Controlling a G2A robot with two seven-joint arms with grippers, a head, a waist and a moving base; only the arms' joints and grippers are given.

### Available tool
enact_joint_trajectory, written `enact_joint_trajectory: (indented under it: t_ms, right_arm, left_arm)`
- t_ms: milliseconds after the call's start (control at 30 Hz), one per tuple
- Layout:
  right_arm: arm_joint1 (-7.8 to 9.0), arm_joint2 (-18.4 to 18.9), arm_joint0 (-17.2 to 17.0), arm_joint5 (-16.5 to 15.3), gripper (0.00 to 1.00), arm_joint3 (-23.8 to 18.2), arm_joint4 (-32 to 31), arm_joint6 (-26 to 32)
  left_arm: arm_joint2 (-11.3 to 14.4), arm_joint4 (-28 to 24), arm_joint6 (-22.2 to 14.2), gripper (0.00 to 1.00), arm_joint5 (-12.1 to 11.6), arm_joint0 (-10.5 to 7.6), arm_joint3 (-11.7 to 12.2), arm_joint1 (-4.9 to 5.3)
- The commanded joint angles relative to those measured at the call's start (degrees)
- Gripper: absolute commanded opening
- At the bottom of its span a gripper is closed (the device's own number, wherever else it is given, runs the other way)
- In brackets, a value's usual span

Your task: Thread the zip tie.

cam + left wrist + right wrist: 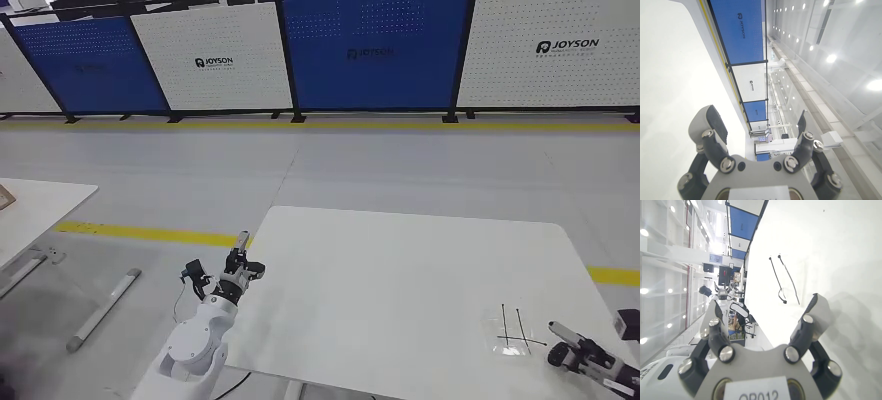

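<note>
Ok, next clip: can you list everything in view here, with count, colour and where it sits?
zip ties: at least two, perhaps three, black, lying loose near the table's right near corner
clear tray: one, transparent and faint, apparently under the zip ties
table: one, white, centre of the top view
second table: one, white, at the left edge of the top view
partition panels: several, blue and white, in a row across the far side
floor lines: two, yellow, one by the panels and one behind the table
left end effector: one, grey with black pads, open, at the table's left edge
right end effector: one, grey, open, close beside the zip ties
</note>
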Motion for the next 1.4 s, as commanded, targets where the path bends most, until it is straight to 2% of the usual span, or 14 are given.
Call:
enact_joint_trajectory:
  t_ms: [0,67,467,833,900,1000,1067,1200,1233,1367]
  right_arm:
    - [0.15,-0.3,0.1,0.4,1.00,0.0,-0.4,0.4]
    - [0.28,-0.8,0.6,1.4,1.00,0.2,-1.0,0.1]
    - [0.25,-1.0,0.6,1.5,1.00,0.2,-0.8,-0.2]
    - [0.68,-1.3,0.2,0.5,1.00,1.3,0.4,-1.7]
    - [0.77,-1.4,0.3,0.3,0.72,1.6,0.5,-1.6]
    - [0.91,-1.6,0.4,0.1,0.60,2.1,0.6,-1.6]
    - [1.02,-1.8,0.5,0.2,0.63,2.3,0.5,-1.6]
    - [1.21,-2.1,0.6,0.3,0.54,2.4,0.1,-2.0]
    - [1.26,-2.2,0.6,0.4,0.48,2.5,0.0,-2.1]
    - [1.46,-2.4,0.7,0.5,0.45,2.9,-0.2,-2.3]
  left_arm:
    - [0.0,0.0,0.0,1.00,0.0,0.00,0.0,0.00]
    - [0.0,0.0,0.0,1.00,0.0,0.00,0.0,0.00]
    - [0.0,0.0,0.0,1.00,0.0,0.00,0.0,0.00]
    - [0.0,0.0,0.0,1.00,0.0,0.00,0.0,0.00]
    - [0.0,0.0,0.0,1.00,0.0,0.00,0.0,0.00]
    - [0.0,0.0,0.0,1.00,0.0,0.00,0.0,0.00]
    - [0.0,0.0,0.0,1.00,0.0,0.00,0.0,0.00]
    - [0.0,0.0,0.0,1.00,0.0,0.00,0.0,0.00]
    - [0.0,0.0,0.0,1.00,0.0,0.00,0.0,0.00]
    - [0.0,0.0,0.0,1.00,0.0,0.00,0.0,0.00]
